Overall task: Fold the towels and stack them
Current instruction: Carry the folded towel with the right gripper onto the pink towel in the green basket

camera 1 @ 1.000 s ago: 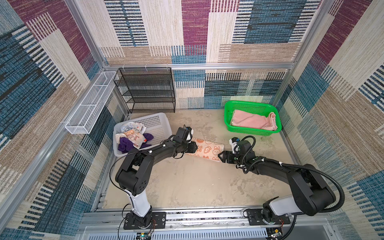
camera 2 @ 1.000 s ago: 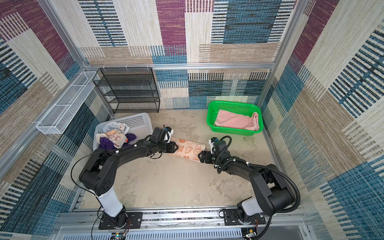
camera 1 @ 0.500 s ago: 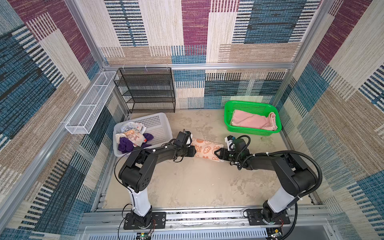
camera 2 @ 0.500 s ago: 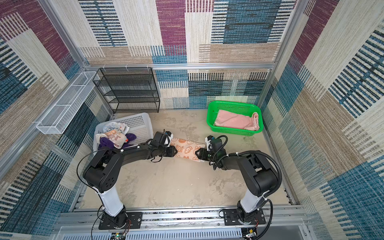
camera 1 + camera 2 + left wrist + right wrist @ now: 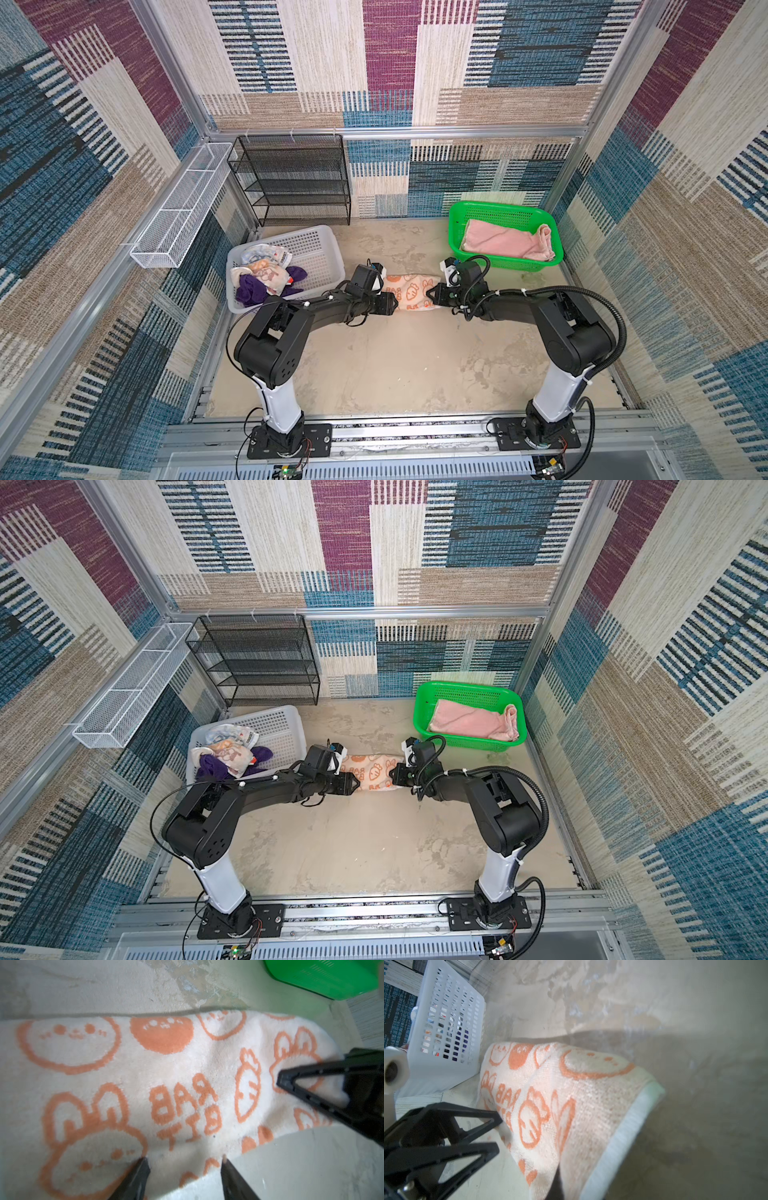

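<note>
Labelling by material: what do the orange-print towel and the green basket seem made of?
The orange-print towel: probably terry cloth, matte; fuzzy looped pile, pattern woven in. The green basket: likely moulded plastic, smooth, slightly glossy; rigid perforated walls.

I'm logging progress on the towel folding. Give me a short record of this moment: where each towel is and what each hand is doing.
table: orange towel, lying between both hands
left hand: open, at the towel end nearer the white basket
right hand: shut on the towel's other end
green basket: pink towel, loosely folded
white basket: purple towel and printed whitish towel, both crumpled
</note>
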